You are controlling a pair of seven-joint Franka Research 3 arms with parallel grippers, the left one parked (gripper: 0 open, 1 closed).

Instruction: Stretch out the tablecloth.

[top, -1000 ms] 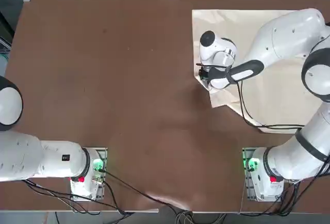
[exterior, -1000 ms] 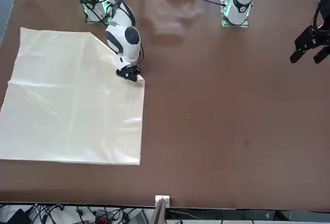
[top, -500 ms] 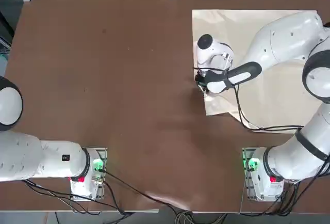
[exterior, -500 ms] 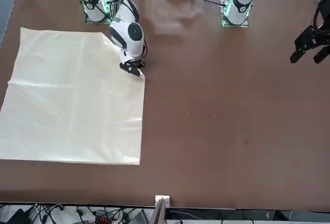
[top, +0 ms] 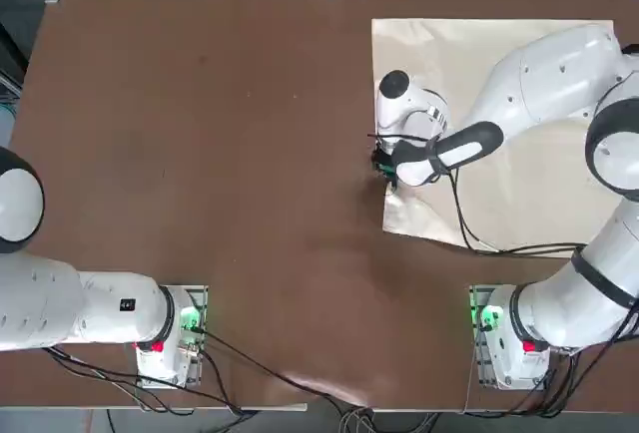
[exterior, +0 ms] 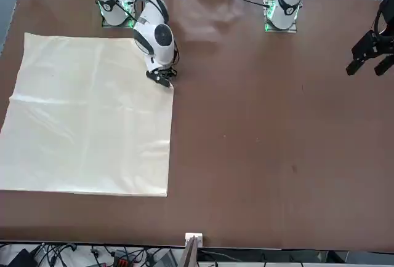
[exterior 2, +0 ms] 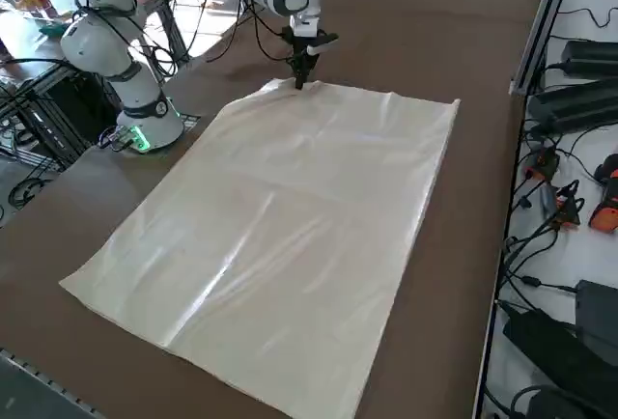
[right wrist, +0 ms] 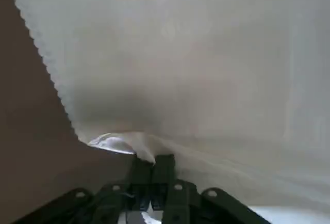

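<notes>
I see a robot arm point(top: 539, 84) with its end effector point(right wrist: 152, 164) down low at the edge of a big cream cloth point(exterior 2: 280, 236). The end effector is pinched shut on a little bit of the cloth, right near one corner. The cloth bunches up in small folds where it is pinched, and one shiny fold pokes out just beside the black fingertips point(right wrist: 164, 162).

The rest of the cloth lies spread out on the brown table point(exterior: 265, 144). From the end effector it goes away to one side, toward the robot's own right, and also out away from the robot's base. It looks mostly flat. It has thin crease lines and some shiny streaks in it. One edge, close to the end effector, is wavy like tiny teeth.

On the other side of the end effector, toward the robot's left, I see smooth brown table. The arm reaches over part of the cloth to get to the pinched spot. Black cords point(top: 519, 249) hang from the arm and loop behind the end effector, on the side nearer the robot's base. A green light point(top: 489, 317) glows on the base, well apart from the end effector.
</notes>
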